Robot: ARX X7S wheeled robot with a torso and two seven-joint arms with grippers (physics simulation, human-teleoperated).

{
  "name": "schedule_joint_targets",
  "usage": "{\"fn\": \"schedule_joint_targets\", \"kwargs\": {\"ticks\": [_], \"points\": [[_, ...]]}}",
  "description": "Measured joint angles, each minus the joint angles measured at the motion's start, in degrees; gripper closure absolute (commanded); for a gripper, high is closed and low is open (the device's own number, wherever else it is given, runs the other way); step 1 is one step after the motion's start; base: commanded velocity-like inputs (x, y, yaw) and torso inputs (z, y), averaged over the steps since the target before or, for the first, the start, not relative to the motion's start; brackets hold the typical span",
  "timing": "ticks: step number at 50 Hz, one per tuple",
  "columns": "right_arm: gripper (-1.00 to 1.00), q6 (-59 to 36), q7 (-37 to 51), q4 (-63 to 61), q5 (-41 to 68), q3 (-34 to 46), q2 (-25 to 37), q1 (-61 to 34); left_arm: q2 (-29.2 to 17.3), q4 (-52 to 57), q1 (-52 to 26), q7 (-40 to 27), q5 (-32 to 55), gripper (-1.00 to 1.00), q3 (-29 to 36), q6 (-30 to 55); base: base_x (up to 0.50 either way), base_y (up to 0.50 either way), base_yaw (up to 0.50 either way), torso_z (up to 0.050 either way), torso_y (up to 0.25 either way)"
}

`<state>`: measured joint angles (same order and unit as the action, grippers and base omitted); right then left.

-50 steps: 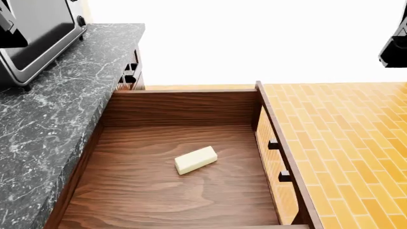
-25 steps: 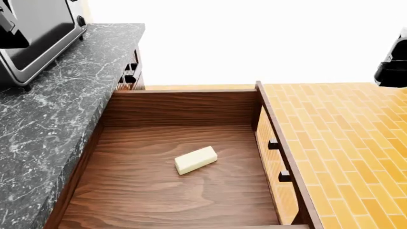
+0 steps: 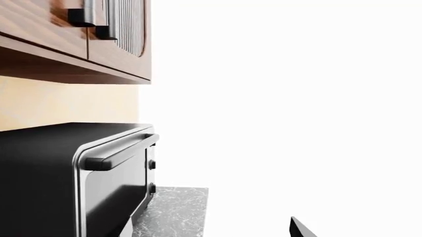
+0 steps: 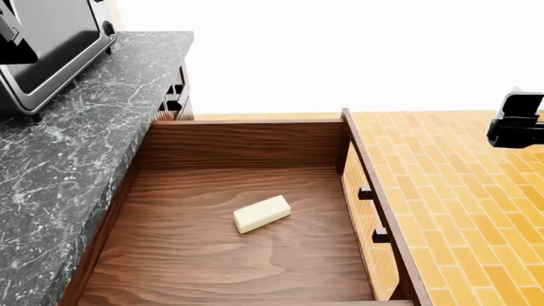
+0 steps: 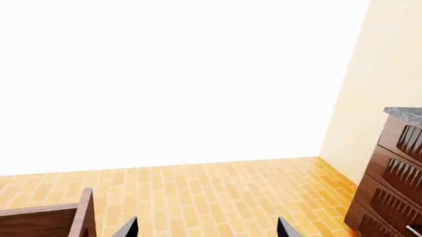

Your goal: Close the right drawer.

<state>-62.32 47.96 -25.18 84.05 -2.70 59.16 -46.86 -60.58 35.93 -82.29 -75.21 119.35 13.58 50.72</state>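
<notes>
Dark-brown grained wood fills the near part of your head view: the right drawer (image 4: 246,255) stands pulled fully out from under the counter, its plank box open to you. On its floor lies a pale cream block (image 4: 262,213), slightly askew, clear of all four walls. The drawer's ribbed front panel (image 4: 367,217) runs along the side toward the floor, and you can see the two black mounts of its bar handle (image 4: 371,213) sticking out from it.

To your left, the black marble countertop (image 4: 76,146) borders the drawer and carries a black toaster oven (image 4: 47,44) at its far end. Beyond the drawer's far wall, a neighbouring ribbed drawer front (image 4: 172,95) shows under the counter's edge. On your right spreads the orange brick-pattern floor (image 4: 476,210).

Your right gripper (image 5: 205,228) hangs above that floor, well apart from the drawer and touching nothing; its wrist view shows two dark fingertips (image 5: 128,229) spread wide with bare floor between them, so it is released and empty. That view also catches a corner of the drawer and, further off, a stack of ribbed drawers (image 5: 392,197).

Your left gripper (image 3: 300,228) shows two dark fingertips spread wide in its wrist view, so it is open and empty. Its camera faces the toaster oven and the wall cabinets (image 3: 79,39) above.
</notes>
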Motion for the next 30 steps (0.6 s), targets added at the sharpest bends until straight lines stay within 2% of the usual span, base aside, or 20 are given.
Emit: {"fn": "schedule_joint_targets", "kwargs": {"ticks": [30], "points": [[-1.00,-0.27,-3.65,7.05,-6.57,5.21,-0.42,6.87,-0.37,0.17,-0.39,0.09,0.20,-1.00,0.37,-0.50,0.00,0.00,0.00,0.000,0.000]]}}
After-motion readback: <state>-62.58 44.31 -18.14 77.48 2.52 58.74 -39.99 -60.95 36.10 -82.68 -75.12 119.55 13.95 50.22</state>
